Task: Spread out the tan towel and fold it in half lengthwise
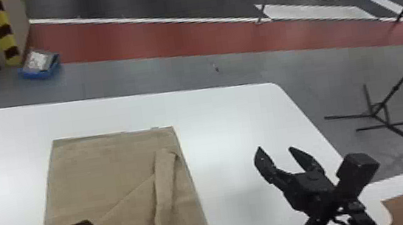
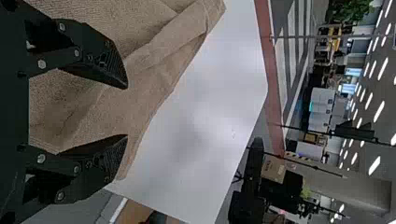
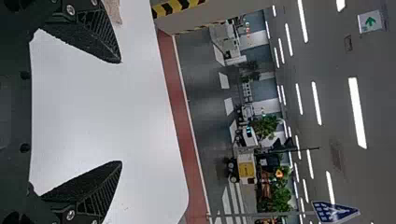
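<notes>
The tan towel (image 1: 100, 172) lies on the white desk (image 1: 231, 117), mostly flat, with a diagonal crease and a narrow doubled-over strip (image 1: 164, 189) near its right edge. The left gripper (image 2: 127, 111) is over the near part of the cloth, jaws well parted and gripping nothing. The right gripper (image 1: 275, 148) is off to the right of the towel, its jaws wide apart and empty.

The cloth looks light, limp and slightly rough, so it should not slip much or break, but it will probably bunch if pushed. The strip likely needs opening out first: pinch its loose edge thinly, leaving the layer beneath. For the lengthwise fold, two corners along one long side would serve best.

No label or writing can be made out on the towel.
</notes>
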`<action>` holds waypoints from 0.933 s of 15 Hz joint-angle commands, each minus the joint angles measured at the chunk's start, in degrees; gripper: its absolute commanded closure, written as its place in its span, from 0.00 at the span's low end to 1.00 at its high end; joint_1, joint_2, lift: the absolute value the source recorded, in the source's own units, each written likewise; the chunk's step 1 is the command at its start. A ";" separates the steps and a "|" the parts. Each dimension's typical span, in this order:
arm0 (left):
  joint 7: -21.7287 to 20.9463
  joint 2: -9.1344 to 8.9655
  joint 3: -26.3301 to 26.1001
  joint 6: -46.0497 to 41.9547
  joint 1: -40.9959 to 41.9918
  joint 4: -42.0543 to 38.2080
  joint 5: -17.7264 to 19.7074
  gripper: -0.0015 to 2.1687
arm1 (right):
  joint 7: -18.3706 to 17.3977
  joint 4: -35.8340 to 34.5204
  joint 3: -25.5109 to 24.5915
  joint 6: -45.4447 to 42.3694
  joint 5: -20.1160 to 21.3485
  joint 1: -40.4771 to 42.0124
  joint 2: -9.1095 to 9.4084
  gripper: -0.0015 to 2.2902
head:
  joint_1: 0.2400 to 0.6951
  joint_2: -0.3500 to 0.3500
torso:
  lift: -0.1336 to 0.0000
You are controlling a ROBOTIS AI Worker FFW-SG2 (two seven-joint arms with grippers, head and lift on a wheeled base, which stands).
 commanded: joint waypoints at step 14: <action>16.59 -4.84 44.83 -12.63 -1.76 6.48 34.48 0.02 | 45.46 -11.68 19.55 -14.32 41.98 -1.58 0.14 0.05 | 1.00 0.85 | 0.11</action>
